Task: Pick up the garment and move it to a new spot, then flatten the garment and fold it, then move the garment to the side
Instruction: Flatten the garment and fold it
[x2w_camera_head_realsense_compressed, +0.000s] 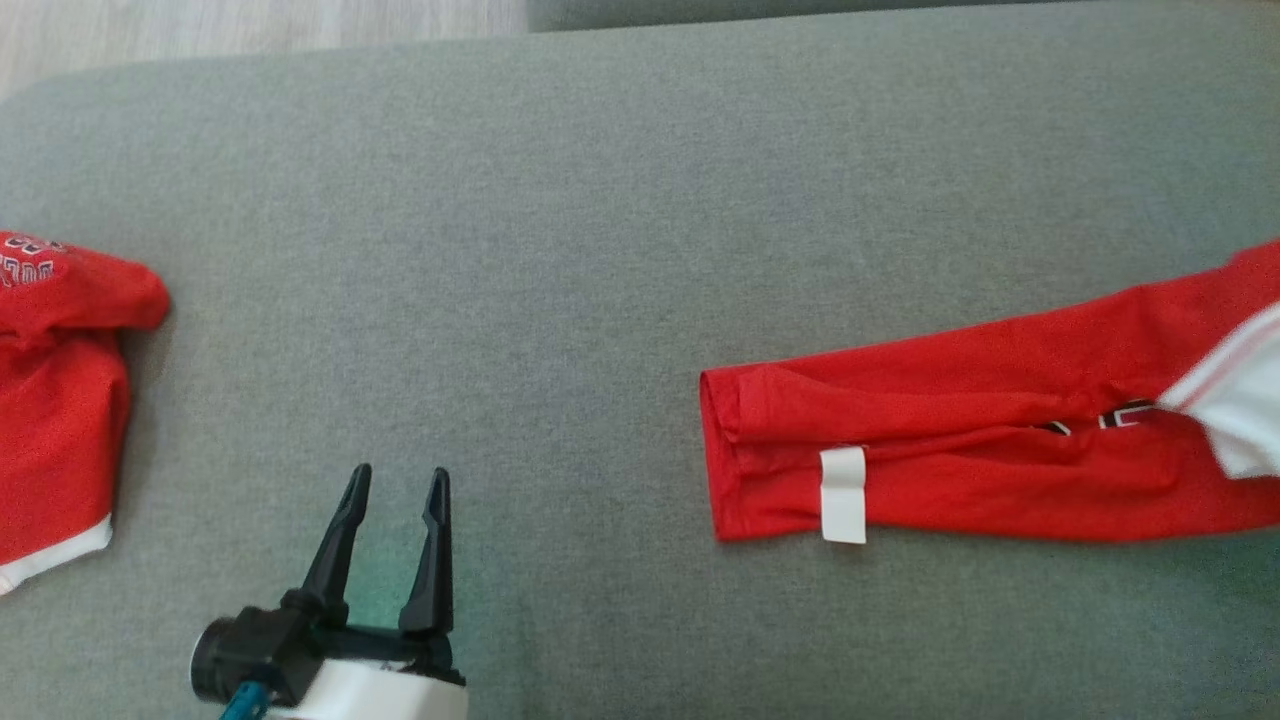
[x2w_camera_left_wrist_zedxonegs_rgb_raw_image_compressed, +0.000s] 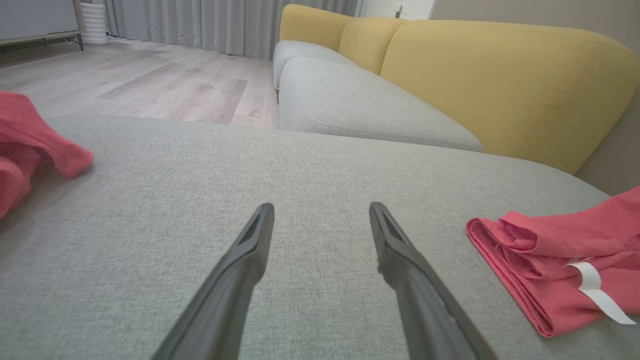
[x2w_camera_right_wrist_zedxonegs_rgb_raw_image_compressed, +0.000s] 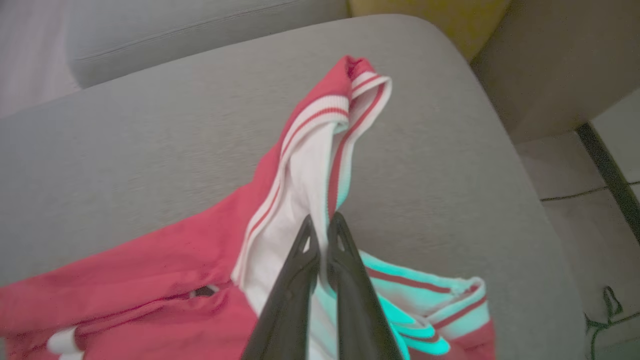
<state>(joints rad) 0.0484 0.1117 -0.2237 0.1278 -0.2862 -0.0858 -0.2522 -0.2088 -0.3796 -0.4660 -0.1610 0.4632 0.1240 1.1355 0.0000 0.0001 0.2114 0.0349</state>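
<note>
garment (x2w_camera_head_realsense_compressed: 980, 440) on grey cushion (x2w_camera_head_realsense_compressed: 600, 200), second red garment (x2w_camera_head_realsense_compressed: 60, 420) well apart, yellow backrest (x2w_camera_left_wrist_zedxonegs_rgb_raw_image_compressed: 500, 85)

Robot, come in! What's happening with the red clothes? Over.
Left gripper open, over grey cushion. Right gripper shut on red garment's white striped edge. Nothing blocking.

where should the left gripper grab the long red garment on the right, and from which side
Take the free folded end of the red garment, beside the white label. Come from the left gripper side, low over the cushion: that edge faces it, its layers stacked flat, and the right gripper pinches the white striped end.
</note>
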